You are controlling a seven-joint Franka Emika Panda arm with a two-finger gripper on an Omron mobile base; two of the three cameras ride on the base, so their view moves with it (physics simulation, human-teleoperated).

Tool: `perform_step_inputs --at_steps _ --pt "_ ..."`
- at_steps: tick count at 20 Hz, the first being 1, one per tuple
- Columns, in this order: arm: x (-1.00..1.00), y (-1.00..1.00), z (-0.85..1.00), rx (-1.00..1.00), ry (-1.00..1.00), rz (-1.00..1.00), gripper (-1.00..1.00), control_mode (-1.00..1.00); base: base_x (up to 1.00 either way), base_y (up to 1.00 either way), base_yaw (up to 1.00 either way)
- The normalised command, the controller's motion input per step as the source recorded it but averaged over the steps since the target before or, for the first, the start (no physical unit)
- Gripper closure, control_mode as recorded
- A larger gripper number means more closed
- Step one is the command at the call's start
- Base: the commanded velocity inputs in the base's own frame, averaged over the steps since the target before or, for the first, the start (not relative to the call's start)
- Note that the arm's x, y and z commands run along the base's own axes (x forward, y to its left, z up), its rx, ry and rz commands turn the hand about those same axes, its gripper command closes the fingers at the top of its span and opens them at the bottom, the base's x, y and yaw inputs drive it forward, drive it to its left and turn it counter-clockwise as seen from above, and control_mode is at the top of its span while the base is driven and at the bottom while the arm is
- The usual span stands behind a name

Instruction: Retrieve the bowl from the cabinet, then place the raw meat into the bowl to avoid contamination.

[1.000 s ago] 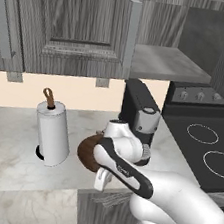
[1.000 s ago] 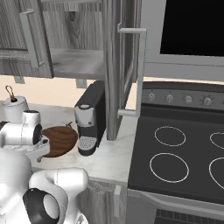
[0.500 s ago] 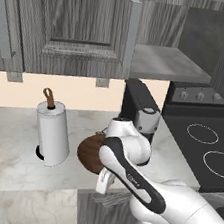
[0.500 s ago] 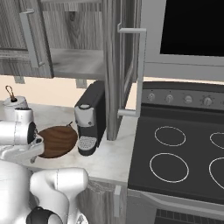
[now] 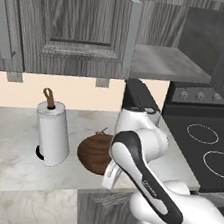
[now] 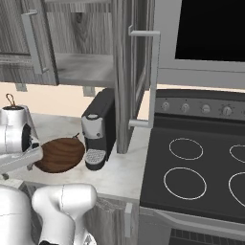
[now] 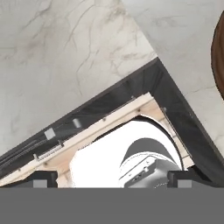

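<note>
The dark-brown wooden bowl (image 5: 92, 152) (image 6: 60, 154) sits on the marble counter, left of the coffee machine; a sliver of its rim (image 7: 218, 52) shows in the hand view. The raw meat (image 5: 102, 131) (image 6: 75, 137), a tiny dark lump with a thin point, lies just behind the bowl's far rim. Above, the grey cabinet (image 5: 86, 24) stands with its door (image 6: 136, 72) swung out and a bare shelf (image 5: 164, 63). My gripper (image 7: 111, 179) is open with nothing between its wide-set tips. It points down over the counter's front edge, near the bowl's front.
A white paper-towel roll (image 5: 53, 133) stands left of the bowl. The black coffee machine (image 6: 98, 129) sits right of it, just left of the open door's handle (image 6: 153, 76). The black stove (image 6: 201, 167) lies to the right. My own arm (image 5: 138, 158) hides the bowl's right side.
The arm has drawn back from the bowl toward the counter's front edge, its elbow now in front of the coffee machine. Bowl and meat have not moved. The gripper stays open.
</note>
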Motion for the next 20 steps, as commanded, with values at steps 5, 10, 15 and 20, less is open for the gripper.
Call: perform_step_inputs --at_steps 5,10,15,20 --pt "0.05 -0.07 0.49 0.00 -0.09 -0.11 -1.00 -1.00 0.00 0.00 0.00" --pt "0.28 0.00 0.39 -0.01 -0.01 -0.08 -1.00 -1.00 0.00 0.00 0.00" --pt "0.45 0.00 0.21 -0.03 0.00 -0.07 -1.00 -1.00 0.00 0.00 0.00" --pt "0.55 0.00 0.05 -0.03 0.01 -0.07 -1.00 -1.00 0.00 0.00 0.00"
